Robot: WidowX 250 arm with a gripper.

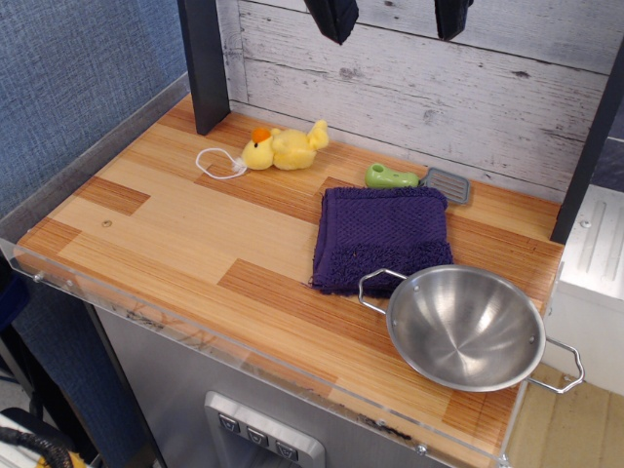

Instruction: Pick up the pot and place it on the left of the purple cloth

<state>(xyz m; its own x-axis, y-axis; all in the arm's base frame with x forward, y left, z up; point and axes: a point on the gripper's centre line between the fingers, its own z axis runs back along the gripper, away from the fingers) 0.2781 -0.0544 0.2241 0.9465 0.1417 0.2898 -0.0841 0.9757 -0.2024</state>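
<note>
We locate the pot (465,328) at the near right corner of the wooden tabletop (175,224), upright and empty, with its open side up. One wire loop handle points toward the purple cloth (380,237) and the other overhangs the right edge of the tabletop. The pot lies just in front of and to the right of the cloth; the inner handle appears to touch or overlap the fuzzy band along the front edge of the cloth.

We take the cloth as the landmark. It lies flat. Just behind the cloth we see a toy spatula with a green handle (390,176) and a grey slotted head (447,184) touching the cloth's rear right corner. Behind and well to the left of the cloth lies a yellow plush duck (283,147) with a white cord loop (219,164).

The gripper (395,18) hangs high above the cloth, against the whitewashed plank wall (409,97). Its two dark fingers stand apart and hold nothing.
</note>
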